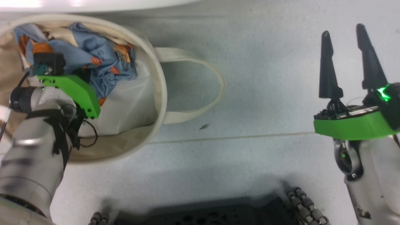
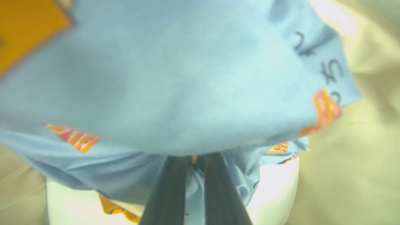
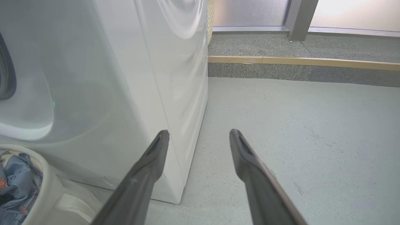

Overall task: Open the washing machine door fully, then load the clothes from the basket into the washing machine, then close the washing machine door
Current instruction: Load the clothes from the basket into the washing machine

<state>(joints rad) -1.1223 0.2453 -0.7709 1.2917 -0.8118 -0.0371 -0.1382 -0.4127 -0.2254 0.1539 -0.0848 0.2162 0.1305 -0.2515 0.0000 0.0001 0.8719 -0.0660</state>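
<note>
Well, the left gripper is down inside the basket, and its two dark fingers are pinched almost together with a fold of the clothes caught between them. The left wrist view has the light blue fabric with its orange-brown prints bunched right over the fingertips. From the head view the fingers themselves are hidden under the arm's green wrist mount, which sits over the crumpled garment. The clothes lie in the far part of the basket, on top of a plain white padding cloth. One loop strap handle sticks out above the grey floor at the basket's right.

Well apart, on the right, the right gripper hangs over bare floor with its fingers spread wide and nothing between them. Its wrist view looks past the front corner of the white washing machine, with the basket just beside the machine's front. I cannot tell from here how the door stands.
</note>
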